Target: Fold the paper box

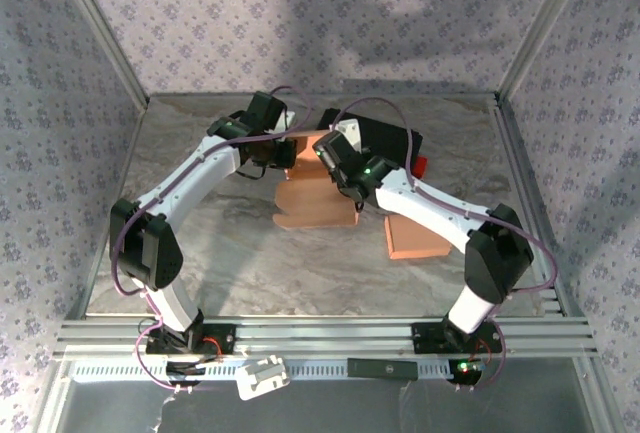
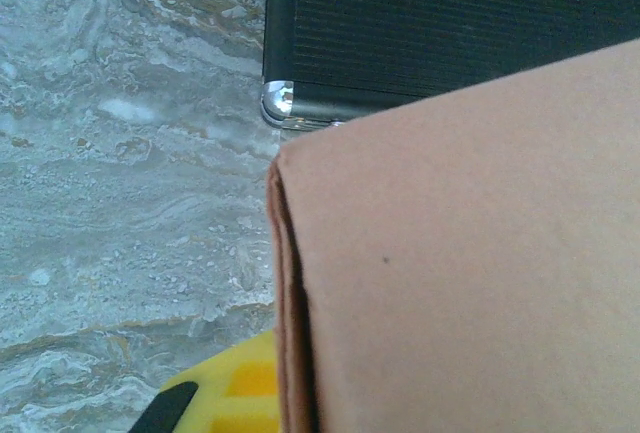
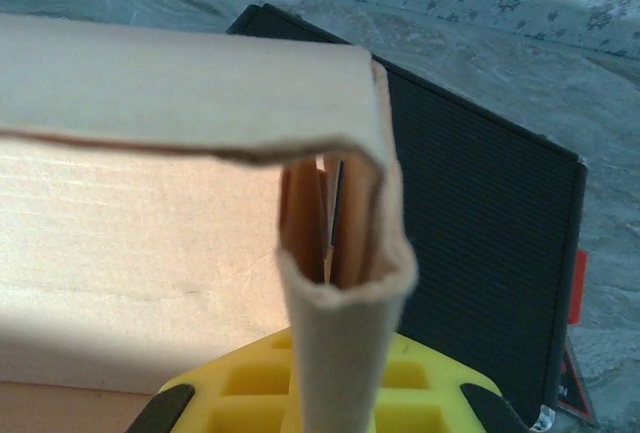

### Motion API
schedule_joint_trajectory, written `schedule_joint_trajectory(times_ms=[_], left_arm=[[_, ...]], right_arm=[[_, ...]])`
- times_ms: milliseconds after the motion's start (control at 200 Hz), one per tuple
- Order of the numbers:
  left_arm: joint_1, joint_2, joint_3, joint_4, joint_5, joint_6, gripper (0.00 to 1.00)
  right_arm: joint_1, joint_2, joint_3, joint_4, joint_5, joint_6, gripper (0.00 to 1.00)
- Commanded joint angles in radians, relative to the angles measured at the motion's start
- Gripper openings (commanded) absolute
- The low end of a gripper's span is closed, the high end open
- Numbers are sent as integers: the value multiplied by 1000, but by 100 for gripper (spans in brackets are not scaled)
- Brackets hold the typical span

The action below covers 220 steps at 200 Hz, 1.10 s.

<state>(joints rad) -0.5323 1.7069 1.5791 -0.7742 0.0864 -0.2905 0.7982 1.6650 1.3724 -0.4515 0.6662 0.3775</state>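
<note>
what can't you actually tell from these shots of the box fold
- Left gripper, open or shut: in the left wrist view the paper box covers most of it.
- Right gripper, same doubt: the box's folded flap hangs in front in the right wrist view.
- Black case: near side partly hidden behind the right gripper from above.
</note>
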Motion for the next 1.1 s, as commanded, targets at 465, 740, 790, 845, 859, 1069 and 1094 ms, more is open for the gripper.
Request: schedule_joint_trajectory(times_ms=[465, 740, 790, 845, 859, 1069, 1094], left_arm=[[-38, -129, -206, 262, -97, -50, 17], [-42, -137, -275, 325, -102, -52, 24], [-46, -138, -284, 330, -112, -52, 24], [-50, -138, -288, 334, -124, -53, 20], [-50, -139, -290, 334, -128, -52, 16], [-101, -143, -292, 308, -293, -42, 0], [-108, -140, -291, 301, -320, -44, 0]], right_arm=[[34, -17, 18, -119, -4, 123, 0], [33, -37, 19, -130, -28, 147, 0], [32, -37, 21, -130, -33, 150, 0], [33, -36, 23, -131, -37, 155, 0], [34, -36, 23, -131, -37, 155, 0], [36, -40, 20, -142, -37, 173, 0], [36, -40, 20, -142, -37, 175, 0]])
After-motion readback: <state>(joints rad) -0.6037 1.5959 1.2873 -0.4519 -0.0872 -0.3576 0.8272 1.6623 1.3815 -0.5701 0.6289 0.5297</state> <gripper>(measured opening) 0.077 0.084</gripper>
